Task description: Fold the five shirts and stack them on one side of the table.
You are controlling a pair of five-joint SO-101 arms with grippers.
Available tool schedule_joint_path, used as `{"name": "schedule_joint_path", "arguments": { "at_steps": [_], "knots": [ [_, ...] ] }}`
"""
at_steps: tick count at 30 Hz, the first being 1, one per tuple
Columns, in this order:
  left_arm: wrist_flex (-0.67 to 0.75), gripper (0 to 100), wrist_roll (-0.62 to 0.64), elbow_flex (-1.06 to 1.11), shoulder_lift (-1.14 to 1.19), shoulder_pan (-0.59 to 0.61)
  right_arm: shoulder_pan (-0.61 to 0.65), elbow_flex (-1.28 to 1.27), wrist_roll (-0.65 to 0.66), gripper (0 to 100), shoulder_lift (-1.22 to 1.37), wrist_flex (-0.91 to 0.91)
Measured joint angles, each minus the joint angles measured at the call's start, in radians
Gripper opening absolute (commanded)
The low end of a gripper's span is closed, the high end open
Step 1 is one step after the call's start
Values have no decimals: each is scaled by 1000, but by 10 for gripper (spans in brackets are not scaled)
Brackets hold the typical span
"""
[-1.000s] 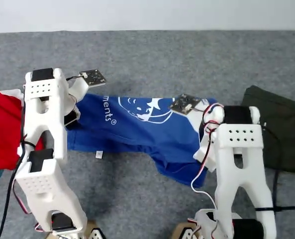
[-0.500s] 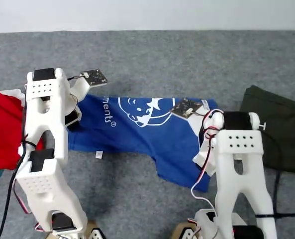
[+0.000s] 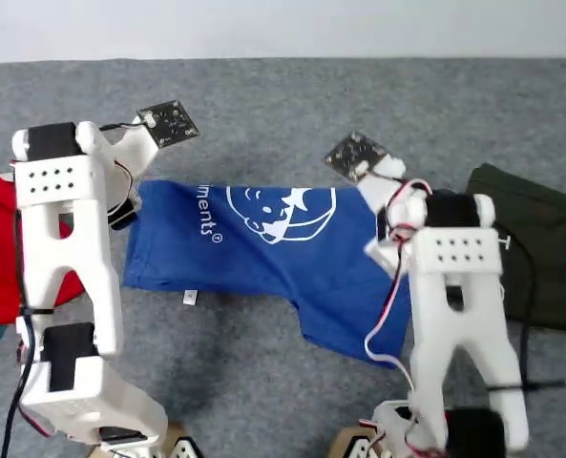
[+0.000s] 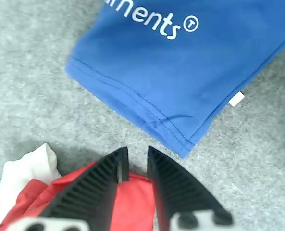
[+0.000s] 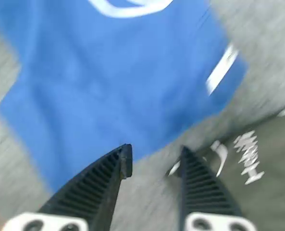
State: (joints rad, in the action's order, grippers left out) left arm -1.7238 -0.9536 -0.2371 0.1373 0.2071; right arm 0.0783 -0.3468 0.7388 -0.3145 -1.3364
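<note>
Shirt [image 3: 263, 258] in blue lies lengthwise side to side; left pincer [image 4: 133, 161] barely parted, right pincer [image 5: 154, 161] spread.

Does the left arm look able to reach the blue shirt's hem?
Probably yes: the left gripper hangs open just beside the blue shirt's hem, with only bare table between them.

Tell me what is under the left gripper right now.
The red shirt lies under the left gripper, with a white cloth beside it on the grey table. The gripper's fingers cover part of the red shirt, so what lies there cannot be seen.
</note>
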Motion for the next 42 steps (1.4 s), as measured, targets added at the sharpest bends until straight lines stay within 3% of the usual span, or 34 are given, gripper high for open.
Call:
{"name": "schedule_joint_path", "arguments": {
  "at_steps": [3, 7, 11, 21, 26, 38, 42],
  "knots": [
    [77, 4, 110, 3, 14, 0, -3, 0, -2, 9, 104, 170],
    [221, 6, 267, 3, 107, 0, -28, 26, -2, 9, 261, 365],
    [324, 6, 402, 3, 239, -5, -60, 141, -23, 9, 428, 451],
    [358, 6, 433, 3, 453, -26, -126, 528, -54, 9, 878, 456],
    [354, 6, 433, -23, 456, 28, -152, 712, -55, 9, 991, 368],
    [41, 6, 433, -417, 456, -17, -106, 1008, -55, 10, 994, 41],
    [3, 6, 466, -529, 456, -29, -72, 1057, -55, 10, 994, -55]
  ]
}}
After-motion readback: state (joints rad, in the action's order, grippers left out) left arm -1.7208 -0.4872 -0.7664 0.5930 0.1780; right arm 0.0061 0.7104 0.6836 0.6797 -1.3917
